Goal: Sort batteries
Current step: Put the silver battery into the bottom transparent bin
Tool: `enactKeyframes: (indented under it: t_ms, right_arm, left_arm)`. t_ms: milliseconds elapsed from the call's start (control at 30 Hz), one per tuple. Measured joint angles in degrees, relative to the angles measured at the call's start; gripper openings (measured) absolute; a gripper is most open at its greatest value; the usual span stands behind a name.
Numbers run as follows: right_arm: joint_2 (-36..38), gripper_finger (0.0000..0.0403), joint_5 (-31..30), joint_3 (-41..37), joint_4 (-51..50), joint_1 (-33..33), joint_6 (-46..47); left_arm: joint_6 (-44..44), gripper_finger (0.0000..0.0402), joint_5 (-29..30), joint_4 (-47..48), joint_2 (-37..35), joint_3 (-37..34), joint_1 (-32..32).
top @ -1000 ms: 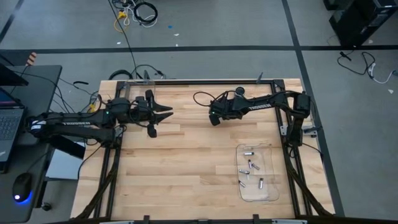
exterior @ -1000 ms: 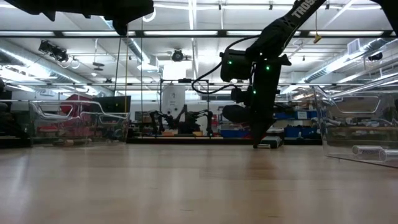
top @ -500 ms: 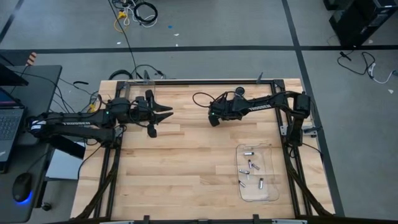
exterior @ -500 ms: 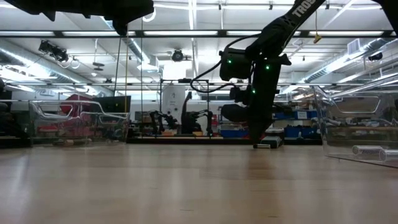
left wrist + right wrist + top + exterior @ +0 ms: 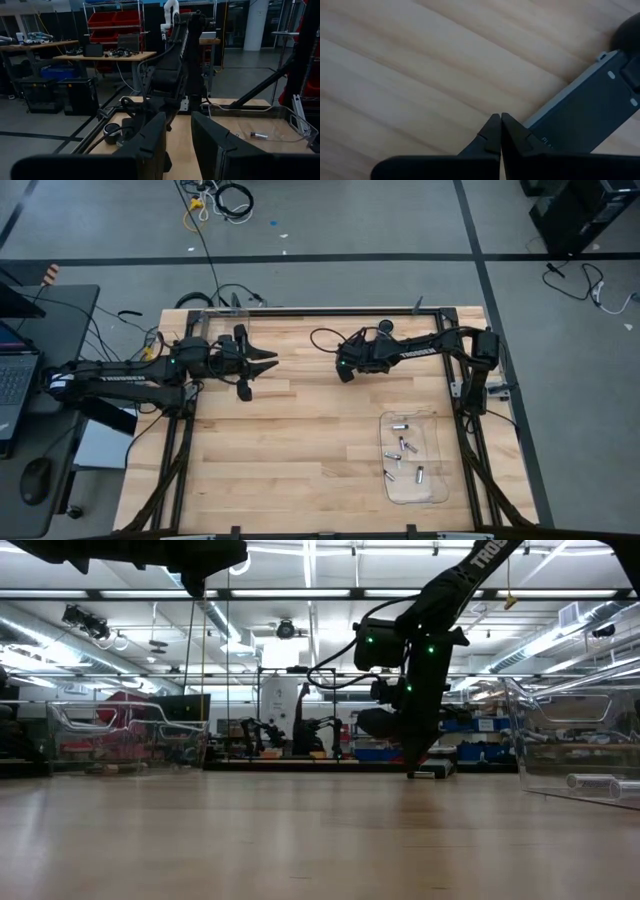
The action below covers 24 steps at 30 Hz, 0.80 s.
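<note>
Several small silvery batteries (image 5: 404,445) lie loose in a clear tray (image 5: 438,480) at the table's right near side. Two batteries show in the low view and one (image 5: 260,135) in the left wrist view. My right gripper (image 5: 343,370) is shut and points down at the table's far middle. Its tips (image 5: 498,125) stand beside a long dark flat device (image 5: 585,117) that lies on the wood. My left gripper (image 5: 262,364) is open and empty, held level above the table's far left, and points toward the right arm (image 5: 175,70). My right gripper comes from above with its shut fingertips (image 5: 412,770) down at the table, right beside the dark device's long edge (image 5: 535,125). I cannot tell whether they touch the device or the wood.
The black frame rail (image 5: 330,311) runs along the table's far edge, with cables (image 5: 325,338) lying near the right gripper. Bare wood (image 5: 290,460) fills the table's middle and near left. A clear bin wall (image 5: 120,730) shows at the left in the low view.
</note>
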<state>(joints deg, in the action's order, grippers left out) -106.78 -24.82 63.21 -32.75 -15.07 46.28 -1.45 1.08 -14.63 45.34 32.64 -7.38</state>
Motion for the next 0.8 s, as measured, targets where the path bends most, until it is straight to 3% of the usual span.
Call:
enactKeyframes:
  t_ms: [533,700,800]
  right_arm:
    - [0.07,0.0,2.41,-3.44,5.7,0.06,-0.22]
    - [1.44,0.0,2.4,-3.44,6.24,0.0,-4.65]
    - [4.45,0.0,6.06,-3.38,6.34,-0.12,-14.51]
  left_arm:
    - [-0.03,0.009,0.0,0.79,0.02,0.0,0.0]
    - [-0.04,0.009,0.0,0.83,0.02,0.0,0.0]
    - [-0.04,0.009,0.02,0.85,0.02,0.0,0.0]
